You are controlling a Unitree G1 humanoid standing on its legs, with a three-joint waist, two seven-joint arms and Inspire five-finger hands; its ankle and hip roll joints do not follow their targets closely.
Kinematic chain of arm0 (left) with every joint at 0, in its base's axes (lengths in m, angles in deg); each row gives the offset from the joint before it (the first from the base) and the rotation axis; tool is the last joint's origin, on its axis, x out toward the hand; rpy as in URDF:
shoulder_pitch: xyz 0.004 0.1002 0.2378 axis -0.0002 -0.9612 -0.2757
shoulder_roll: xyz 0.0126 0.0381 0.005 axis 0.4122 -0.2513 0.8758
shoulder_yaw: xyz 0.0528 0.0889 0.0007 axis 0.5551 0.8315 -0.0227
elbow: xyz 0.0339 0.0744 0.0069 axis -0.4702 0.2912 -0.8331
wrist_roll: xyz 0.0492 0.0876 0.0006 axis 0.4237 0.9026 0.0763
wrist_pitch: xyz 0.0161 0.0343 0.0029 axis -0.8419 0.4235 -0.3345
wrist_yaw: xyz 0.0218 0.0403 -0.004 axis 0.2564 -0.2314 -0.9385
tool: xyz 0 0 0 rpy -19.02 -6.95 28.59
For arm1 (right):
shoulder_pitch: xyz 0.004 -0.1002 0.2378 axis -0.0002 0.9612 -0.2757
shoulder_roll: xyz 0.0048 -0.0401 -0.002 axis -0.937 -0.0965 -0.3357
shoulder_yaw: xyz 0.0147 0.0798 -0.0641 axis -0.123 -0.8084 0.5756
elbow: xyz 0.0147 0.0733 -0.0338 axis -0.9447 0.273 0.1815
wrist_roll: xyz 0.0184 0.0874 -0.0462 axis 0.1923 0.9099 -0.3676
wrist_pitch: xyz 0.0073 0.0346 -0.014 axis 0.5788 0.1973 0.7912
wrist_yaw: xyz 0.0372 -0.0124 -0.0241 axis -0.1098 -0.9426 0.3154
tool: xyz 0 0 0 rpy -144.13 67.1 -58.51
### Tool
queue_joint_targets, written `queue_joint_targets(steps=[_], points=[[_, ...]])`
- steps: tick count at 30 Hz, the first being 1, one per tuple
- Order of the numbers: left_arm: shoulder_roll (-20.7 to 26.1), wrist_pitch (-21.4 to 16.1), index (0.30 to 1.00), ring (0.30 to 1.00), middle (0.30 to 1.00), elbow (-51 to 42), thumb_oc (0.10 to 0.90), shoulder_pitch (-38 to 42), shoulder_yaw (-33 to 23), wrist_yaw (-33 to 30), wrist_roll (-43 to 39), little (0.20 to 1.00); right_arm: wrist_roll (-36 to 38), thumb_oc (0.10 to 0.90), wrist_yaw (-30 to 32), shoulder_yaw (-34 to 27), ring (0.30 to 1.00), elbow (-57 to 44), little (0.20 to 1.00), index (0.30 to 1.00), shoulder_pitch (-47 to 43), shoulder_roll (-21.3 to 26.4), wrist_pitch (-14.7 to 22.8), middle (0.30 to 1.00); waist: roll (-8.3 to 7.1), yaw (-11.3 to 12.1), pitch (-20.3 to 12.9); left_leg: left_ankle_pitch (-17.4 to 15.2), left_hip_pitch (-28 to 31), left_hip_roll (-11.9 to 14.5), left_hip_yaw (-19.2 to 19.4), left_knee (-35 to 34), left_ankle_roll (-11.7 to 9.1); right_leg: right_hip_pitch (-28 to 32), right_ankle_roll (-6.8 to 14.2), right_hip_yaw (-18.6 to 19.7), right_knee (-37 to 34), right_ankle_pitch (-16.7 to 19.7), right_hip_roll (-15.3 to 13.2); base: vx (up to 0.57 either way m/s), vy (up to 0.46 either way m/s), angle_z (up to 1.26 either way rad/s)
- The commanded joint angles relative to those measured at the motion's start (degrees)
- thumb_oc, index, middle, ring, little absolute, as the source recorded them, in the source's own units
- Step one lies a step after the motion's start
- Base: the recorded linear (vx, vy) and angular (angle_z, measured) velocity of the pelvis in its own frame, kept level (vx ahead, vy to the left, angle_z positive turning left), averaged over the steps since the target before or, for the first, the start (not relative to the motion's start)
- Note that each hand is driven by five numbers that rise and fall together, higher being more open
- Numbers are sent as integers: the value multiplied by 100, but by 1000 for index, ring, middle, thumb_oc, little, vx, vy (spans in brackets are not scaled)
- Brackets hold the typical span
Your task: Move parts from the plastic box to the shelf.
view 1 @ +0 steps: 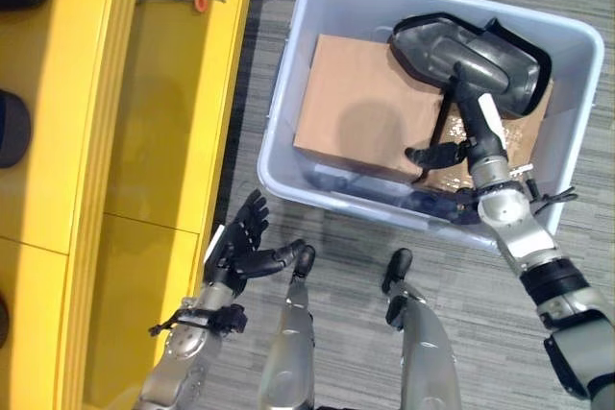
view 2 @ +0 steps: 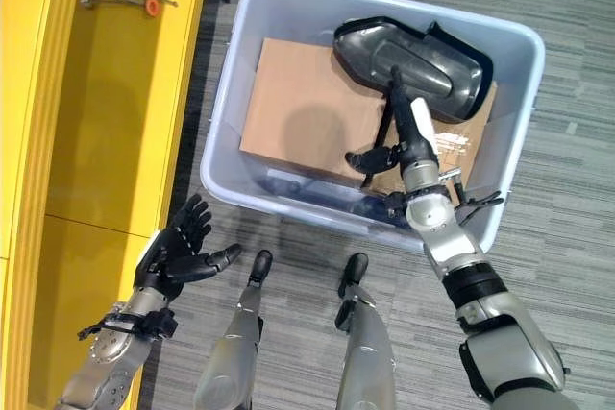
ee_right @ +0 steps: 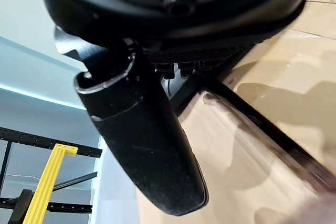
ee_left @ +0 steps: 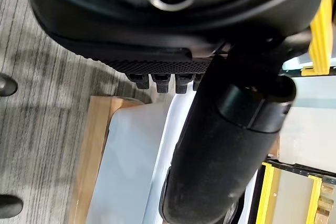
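Left eye view: pale blue plastic box (view 1: 288,93) on grey carpet; brown cardboard sheet (view 1: 356,103) inside, dark grey moulded plastic part (view 1: 480,55) atop, reached for by right hand (view 1: 478,127).
Right eye view: yellow shelf (view 2: 96,93) beside; left hand (view 2: 178,252) spread, empty.

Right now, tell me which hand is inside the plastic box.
The right hand, reaching the dark part; the left hand hangs open outside beside the yellow shelf.

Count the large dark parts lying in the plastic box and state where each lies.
1. The dark part lies on the cardboard at the far right of the plastic box, the right hand on it. More dark shapes may be hidden under the cardboard's near edge.
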Motion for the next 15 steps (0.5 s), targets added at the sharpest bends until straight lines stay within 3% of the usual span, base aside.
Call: queue_joint_targets(steps=[1,9,15], points=[[199,-522,1000,1000,1000,-545,900,-65,148,-137,5,1000,-402,900,476,213,1000,-307,1000,1000,-711,512,415,1000,-99,12,-264,263,446,216,174,-319,207,166,553,126,-414,302,-441,-14,-4,9],[117,-538,1000,1000,1000,-484,900,102,181,-285,95,1000,-1066,900,882,-140,1000,-990,1000,1000,-711,881,373,1000,-86,-50,-148,279,330,196,162,-319,192,-21,565,140,-245,256,-497,0,-4,2],[141,-615,1000,1000,1000,-445,900,105,158,-354,79,1000,-1215,900,1001,93,1000,-260,1000,1000,-1160,1143,253,1000,-73,-39,-61,302,223,185,170,-319,166,-157,566,173,-180,253,-531,0,0,0]])
